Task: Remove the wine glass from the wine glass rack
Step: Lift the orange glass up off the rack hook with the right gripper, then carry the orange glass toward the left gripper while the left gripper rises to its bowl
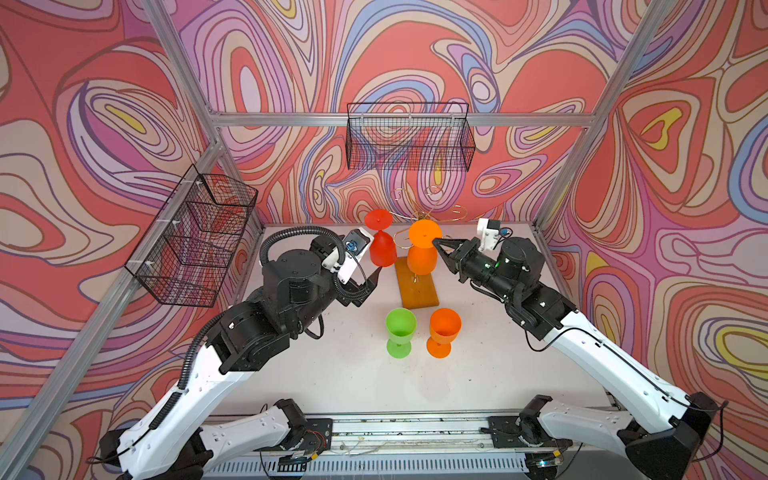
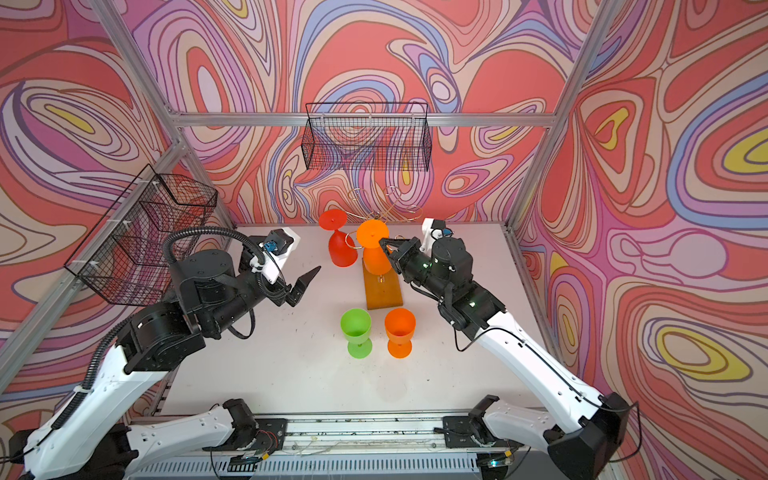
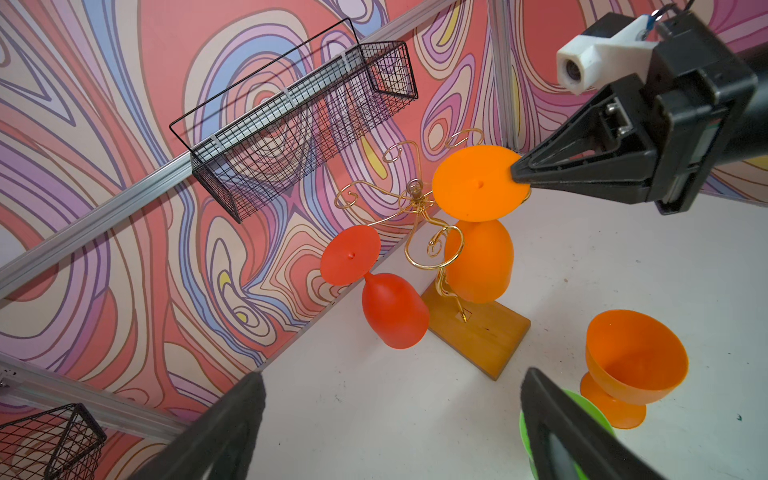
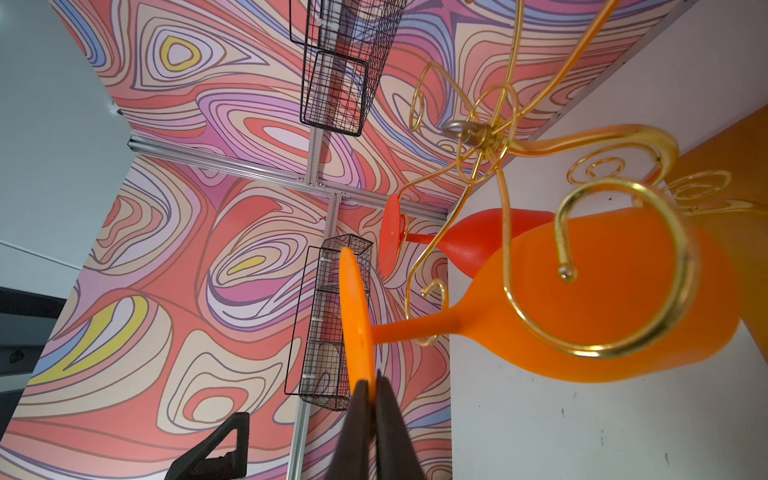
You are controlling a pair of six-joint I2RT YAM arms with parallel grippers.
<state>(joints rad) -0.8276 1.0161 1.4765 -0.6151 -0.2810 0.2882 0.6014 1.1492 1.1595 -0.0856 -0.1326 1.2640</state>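
My right gripper (image 3: 519, 178) pinched the hanging orange wine glass (image 3: 486, 266) by its foot rim to unhook it from the wine glass rack (image 3: 478, 336); left gripper (image 3: 395, 376) hovered, jaws apart.

Left black parallel gripper (image 3: 390, 382) gapes wide, pointing toward one o'clock; right black gripper (image 1: 435, 242), aimed at ten o'clock, pinches the foot of an inverted orange plastic wine glass (image 1: 422, 259)

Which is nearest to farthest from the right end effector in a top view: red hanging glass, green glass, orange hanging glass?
1. Orange hanging glass, foot pinched in the right end effector.
2. Red hanging glass, just left of it.
3. Green glass, upright, toward the front.
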